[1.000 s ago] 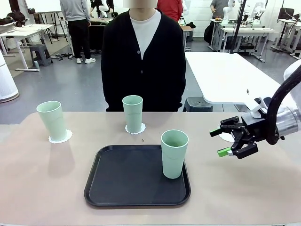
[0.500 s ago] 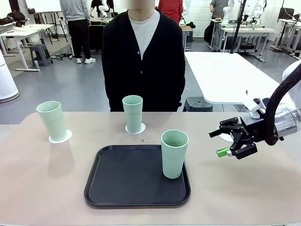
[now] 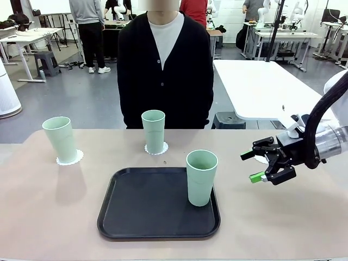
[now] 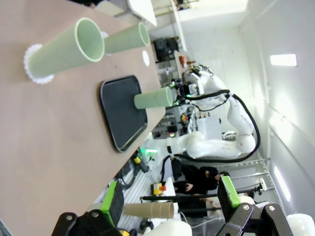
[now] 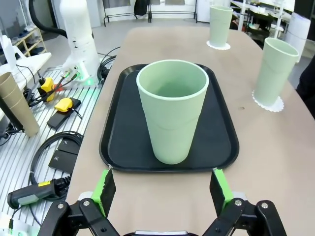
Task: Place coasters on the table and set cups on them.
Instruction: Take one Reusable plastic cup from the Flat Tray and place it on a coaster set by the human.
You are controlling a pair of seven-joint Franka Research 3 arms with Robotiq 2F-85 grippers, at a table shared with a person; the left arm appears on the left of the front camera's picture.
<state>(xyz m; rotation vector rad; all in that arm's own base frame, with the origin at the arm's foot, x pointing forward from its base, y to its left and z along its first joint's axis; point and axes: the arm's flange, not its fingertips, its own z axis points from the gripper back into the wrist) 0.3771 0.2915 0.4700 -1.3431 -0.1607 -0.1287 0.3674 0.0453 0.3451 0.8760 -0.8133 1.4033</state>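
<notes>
Coasters and cups: spread over tan tabletop [image 3: 130,152], biggest item, across the lower half of front view. Next in size, white table [image 3: 266,87], beyond tabletop at 1 o'clock. Then person [image 3: 166,81] in black cardigan over white top, standing at far edge, 12 o'clock, arms down. Then black tray [image 3: 155,212], flat on tabletop at 6 o'clock from person. Then right gripper [image 3: 254,166], at 2 o'clock from tray in front view, jaws wide, nothing held; fingers [image 5: 224,187] aimed toward tray in right wrist view. Left gripper [image 4: 170,185], at 6 o'clock in left wrist view: jaws wide too, nothing between pads. Then cups, three alike, pale green, tall, upright: one [image 3: 200,179] on tray, toward its 2 o'clock side; one [image 3: 154,132] on coaster at 12 o'clock from tray; one [image 3: 61,140] on coaster at 10 o'clock. Smallest last, coasters, white with scalloped edges: one [image 3: 164,147] under 12 o'clock cup, one [image 3: 80,155] under 10 o'clock cup, third [image 3: 261,159] flat on tabletop at 2 o'clock from tray, bare of any cup, partly hidden by right gripper in front view, seen as small white disc in left wrist view.
</notes>
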